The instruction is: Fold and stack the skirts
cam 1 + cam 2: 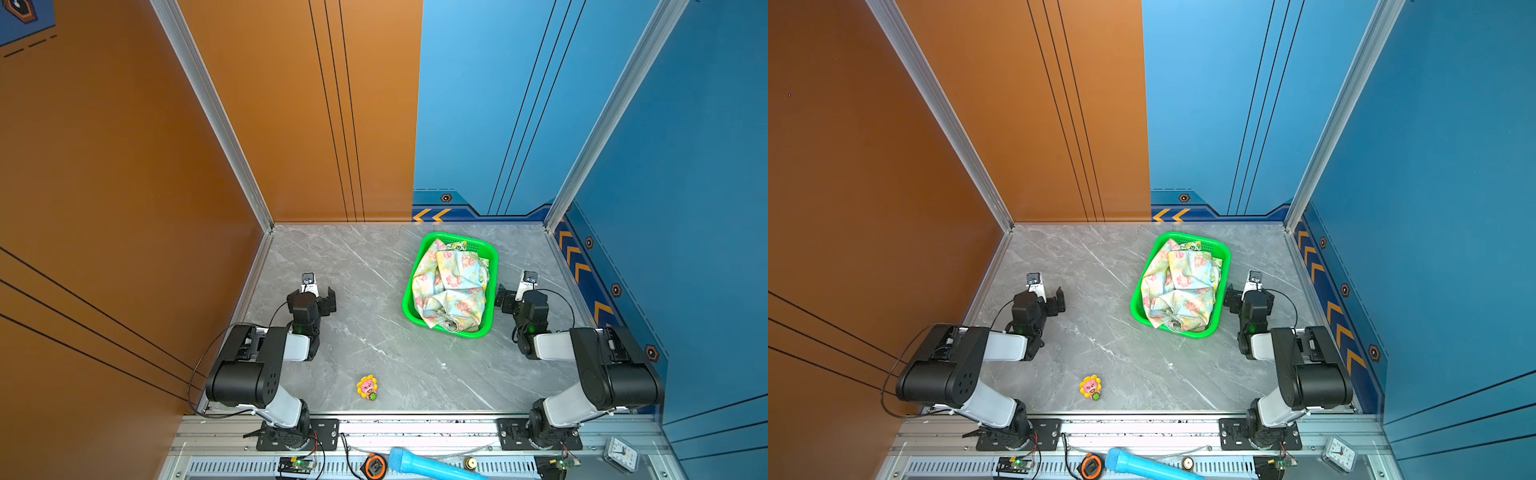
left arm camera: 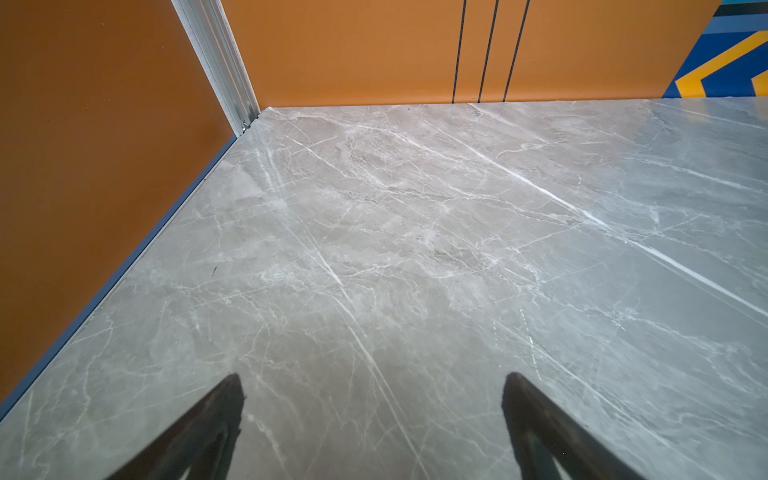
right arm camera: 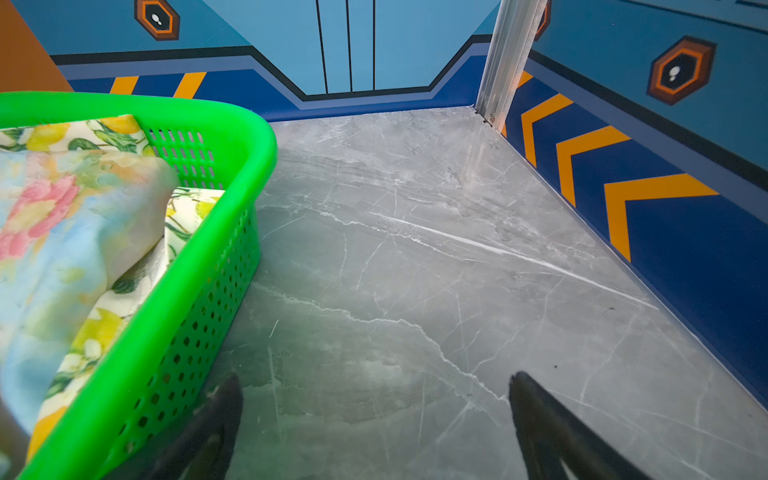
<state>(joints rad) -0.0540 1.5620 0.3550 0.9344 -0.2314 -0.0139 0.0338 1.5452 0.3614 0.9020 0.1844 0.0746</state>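
The skirts lie crumpled in a green mesh basket (image 1: 489,249) (image 1: 1223,248) at the back right of the marble table. A pastel blue-yellow skirt with pink flowers (image 1: 451,286) (image 1: 1181,286) (image 3: 54,232) is on top. Under it a white skirt with lemons (image 1: 457,245) (image 3: 104,133) peeks out at the far end and along the side. My right gripper (image 1: 513,293) (image 3: 374,380) stands open just right of the basket, one finger close to its wall. My left gripper (image 1: 318,293) (image 2: 372,380) is open over bare table at the left, with nothing between its fingers.
A small sunflower toy (image 1: 367,387) (image 1: 1090,387) lies near the table's front edge. Orange and blue walls close the table on three sides. On the front rail lie a blue cylinder (image 1: 432,467), a tape measure (image 1: 375,466) and a small clock (image 1: 621,455).
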